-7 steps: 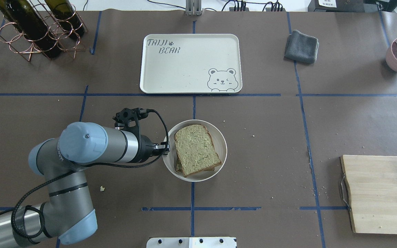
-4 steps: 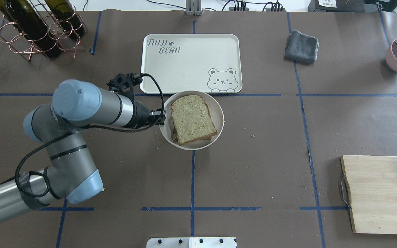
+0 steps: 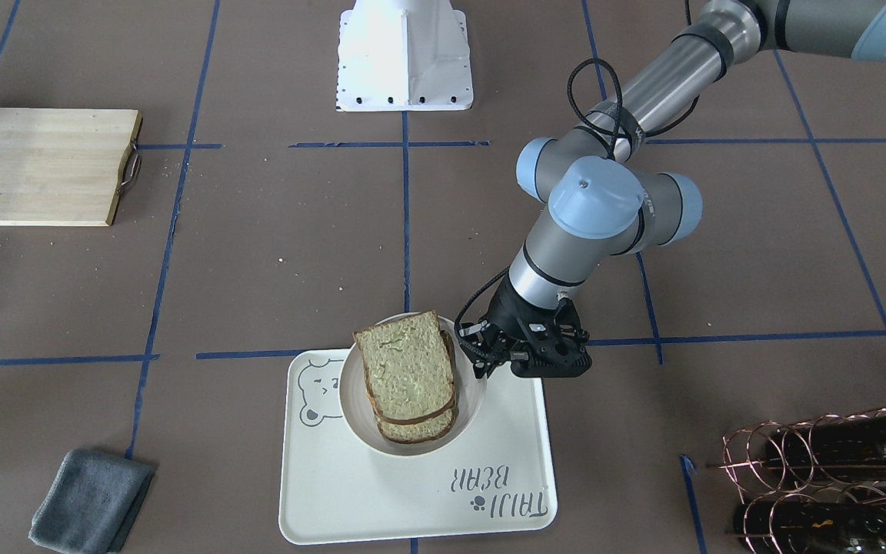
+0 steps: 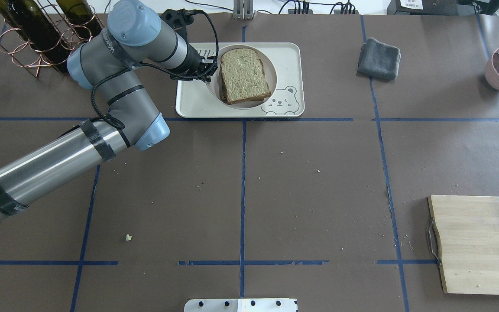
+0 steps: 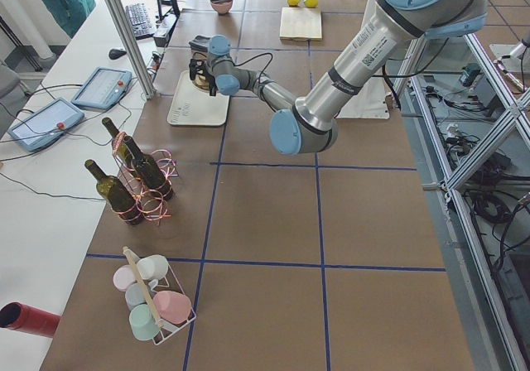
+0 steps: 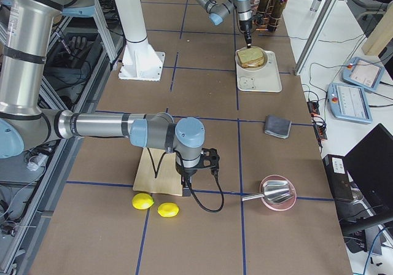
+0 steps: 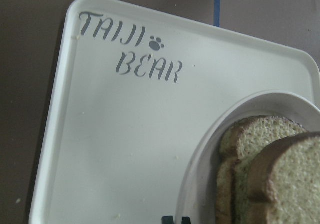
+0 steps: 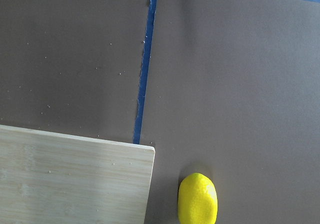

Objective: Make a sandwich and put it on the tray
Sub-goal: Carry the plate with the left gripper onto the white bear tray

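Sandwich (image 4: 244,74) sits just beside left end effector (image 4: 209,66), clamped on plate (image 4: 273,69) rim.

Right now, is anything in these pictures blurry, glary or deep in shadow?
Left wrist view: the sandwich nearest the lens looks soft, the tray lettering crisp, with a soft shadow beside the plate. Right wrist view: sharp, even light on the lemon and cutting board. Overhead view: no strong glare on the table.

Left arm (image 4: 59,160) extended forward, left pincer (image 4: 208,69) clamping plate (image 4: 241,105) rim; right pincer (image 6: 186,186) pointing down.
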